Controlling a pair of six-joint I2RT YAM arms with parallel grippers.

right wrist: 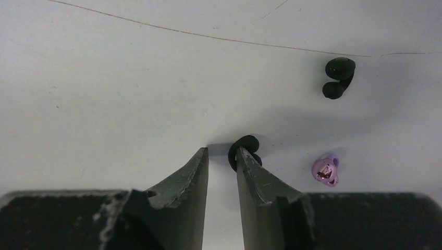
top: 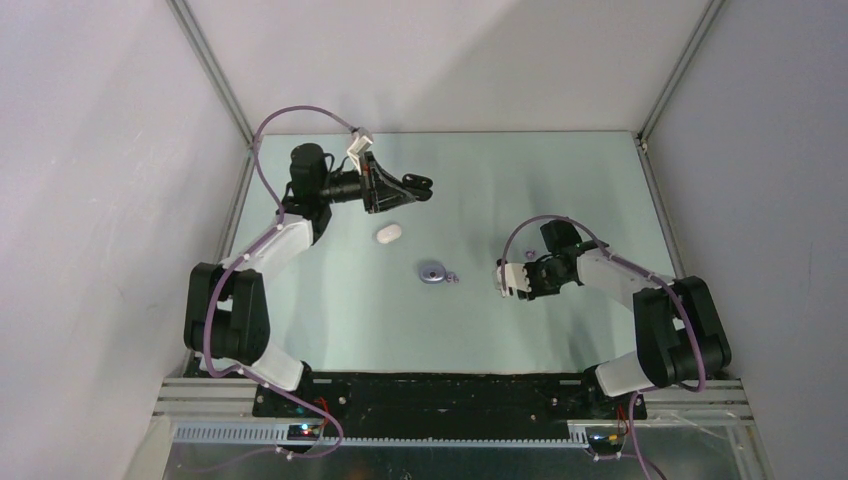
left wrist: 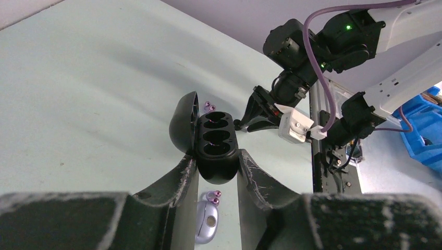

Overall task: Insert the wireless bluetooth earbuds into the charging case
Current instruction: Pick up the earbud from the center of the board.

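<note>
My left gripper [left wrist: 216, 157] is shut on an open black charging case [left wrist: 216, 136], held up off the table at the back left [top: 418, 186]. Its lid hangs open to the left and its sockets look empty. My right gripper [right wrist: 221, 151] points down at the table with its jaws slightly apart and nothing between them. A black earbud [right wrist: 245, 143] lies at the tip of its right finger, partly hidden behind it. A second black earbud [right wrist: 339, 75] and a lavender earbud [right wrist: 326, 171] lie to the right of it.
A closed lavender case [top: 432, 272] lies mid-table with a lavender bud [left wrist: 212, 197] beside it. A white case [top: 388, 233] lies to its left. Grey walls enclose the table on three sides.
</note>
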